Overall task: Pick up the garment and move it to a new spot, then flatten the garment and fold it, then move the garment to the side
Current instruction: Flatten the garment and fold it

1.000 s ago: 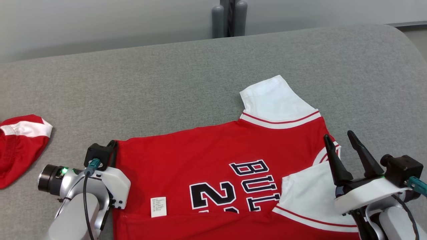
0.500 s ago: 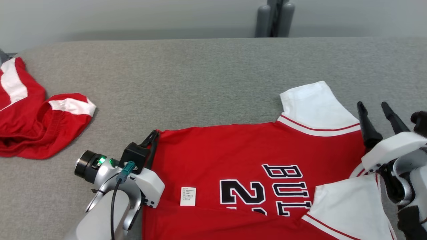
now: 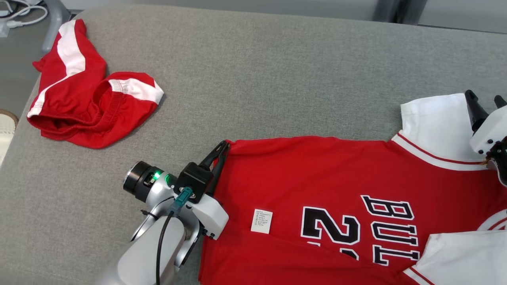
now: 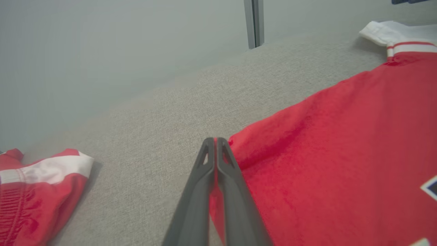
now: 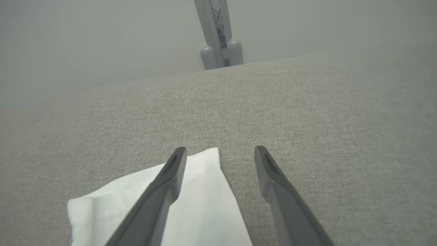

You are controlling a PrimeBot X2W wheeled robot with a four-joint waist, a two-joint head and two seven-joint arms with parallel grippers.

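Note:
The garment (image 3: 317, 174) is a red jersey with white sleeves and dark lettering, lying spread on the grey padded table (image 3: 277, 79). My left gripper (image 3: 223, 145) is shut on its far left hem corner. In the left wrist view red cloth (image 4: 341, 136) shows pinched between the closed fingers of the left gripper (image 4: 215, 140). My right gripper (image 3: 484, 98) stands open at the right edge, over the far white sleeve (image 3: 435, 118). In the right wrist view the right gripper (image 5: 220, 150) hangs above the sleeve's tip (image 5: 205, 205), with nothing held.
Crumpled red shorts with white stripes (image 3: 91, 107) lie at the table's far left corner, also in the left wrist view (image 4: 34, 184). White cables (image 3: 20, 12) lie beyond that corner. A grey post (image 5: 220, 44) stands behind the table's far edge.
The camera has swung left, so the whole picture slid right. My right gripper went from the near sleeve to the far sleeve, still open. The left gripper kept the hem corner.

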